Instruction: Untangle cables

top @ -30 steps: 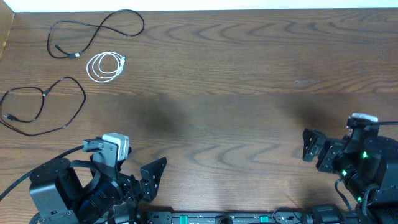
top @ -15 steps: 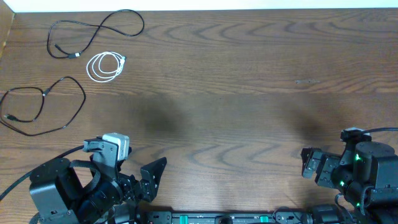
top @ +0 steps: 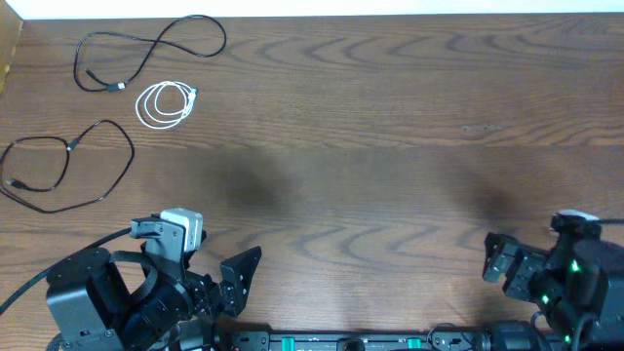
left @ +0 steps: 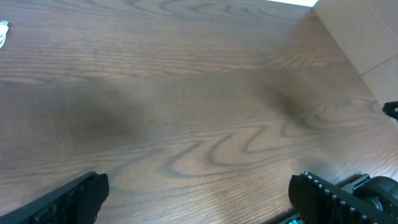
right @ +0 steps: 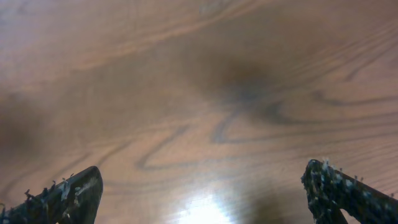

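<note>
Three separate cables lie at the far left of the table in the overhead view. One black cable point(top: 148, 54) loops along the back edge. A white cable point(top: 143, 112) sits in a small round coil just below it. A second black cable point(top: 70, 146) forms a wide loop near the left edge. My left gripper point(top: 242, 278) is open and empty at the front left, well short of the cables; in its wrist view point(left: 199, 199) only bare wood lies between the fingers. My right gripper point(top: 492, 261) is open and empty at the front right, over bare wood in its wrist view point(right: 202, 196).
The wooden table point(top: 370, 127) runs wide between the arms. Thick black cables run from the left arm base point(top: 78, 302). A tan wall or box point(left: 360, 31) stands at the upper right of the left wrist view. A small white bit point(left: 3, 34) shows at that view's left edge.
The right arm has drawn back toward the front edge and slightly right, its gripper still open. The left arm and the cables have not moved.
</note>
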Controlling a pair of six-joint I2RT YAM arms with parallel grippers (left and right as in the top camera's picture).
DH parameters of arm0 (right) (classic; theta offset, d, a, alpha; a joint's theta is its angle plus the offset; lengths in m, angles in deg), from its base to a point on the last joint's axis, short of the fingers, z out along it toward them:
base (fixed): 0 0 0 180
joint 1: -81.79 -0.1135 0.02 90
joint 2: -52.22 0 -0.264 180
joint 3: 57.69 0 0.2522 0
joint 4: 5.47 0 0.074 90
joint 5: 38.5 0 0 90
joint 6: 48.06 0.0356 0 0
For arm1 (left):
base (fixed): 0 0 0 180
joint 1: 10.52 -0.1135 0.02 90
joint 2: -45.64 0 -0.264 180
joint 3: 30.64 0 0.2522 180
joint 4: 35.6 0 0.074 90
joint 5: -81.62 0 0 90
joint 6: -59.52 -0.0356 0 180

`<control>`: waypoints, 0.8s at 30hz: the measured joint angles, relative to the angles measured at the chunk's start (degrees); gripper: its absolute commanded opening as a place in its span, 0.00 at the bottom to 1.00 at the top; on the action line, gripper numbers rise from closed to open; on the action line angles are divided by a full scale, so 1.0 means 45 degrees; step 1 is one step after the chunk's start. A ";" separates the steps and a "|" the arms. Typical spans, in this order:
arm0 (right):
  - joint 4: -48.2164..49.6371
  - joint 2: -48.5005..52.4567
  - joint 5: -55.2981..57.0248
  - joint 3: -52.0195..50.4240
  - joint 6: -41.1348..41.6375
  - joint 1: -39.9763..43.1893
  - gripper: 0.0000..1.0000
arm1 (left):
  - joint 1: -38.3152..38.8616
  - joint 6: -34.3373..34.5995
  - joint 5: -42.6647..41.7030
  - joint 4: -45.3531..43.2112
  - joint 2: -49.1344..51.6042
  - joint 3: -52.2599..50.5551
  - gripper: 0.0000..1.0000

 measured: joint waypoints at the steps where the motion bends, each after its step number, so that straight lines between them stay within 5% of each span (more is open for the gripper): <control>1: 0.0087 -0.0194 0.0087 -0.0034 -0.0083 0.0083 0.99 | 0.0000 0.0000 -0.0005 0.0005 0.0000 0.0000 0.98; 24: 0.6873 -0.5387 0.0369 -0.6528 -0.3755 0.1486 0.99 | 0.0000 0.0000 0.0039 -0.0005 0.0000 0.0000 0.98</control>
